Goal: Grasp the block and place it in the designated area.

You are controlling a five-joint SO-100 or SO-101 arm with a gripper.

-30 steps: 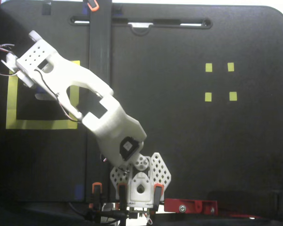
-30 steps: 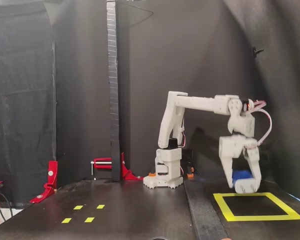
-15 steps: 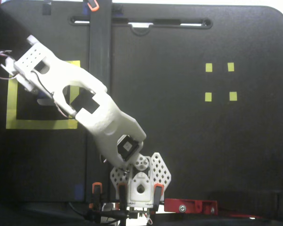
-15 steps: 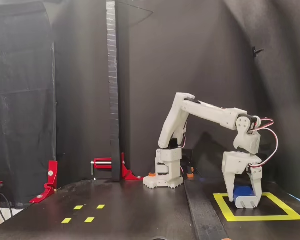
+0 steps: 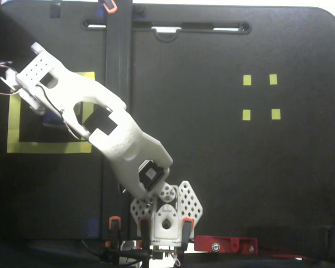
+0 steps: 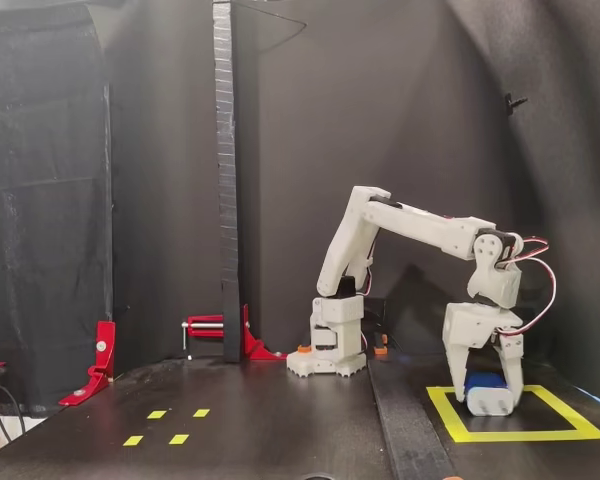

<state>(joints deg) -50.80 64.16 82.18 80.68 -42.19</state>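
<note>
Here the placing step is almost finished. In the side fixed view the hand (image 6: 488,398) is low inside the yellow square (image 6: 450,420), and the blue block (image 6: 485,382) sits between its fingers, at or just above the black counter (image 6: 280,430); the fingers look closed on it. From above, the arm (image 5: 117,139) hides most of the block. Next, I think, the fingers must open, then the hand must rise straight up.

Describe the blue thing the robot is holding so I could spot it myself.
Find the big yellow tape square on the black table, right of the white arm in the side-on fixed view. The gripper reaches down inside it, around the block. It is the only blue thing there, small and boxy.
</note>
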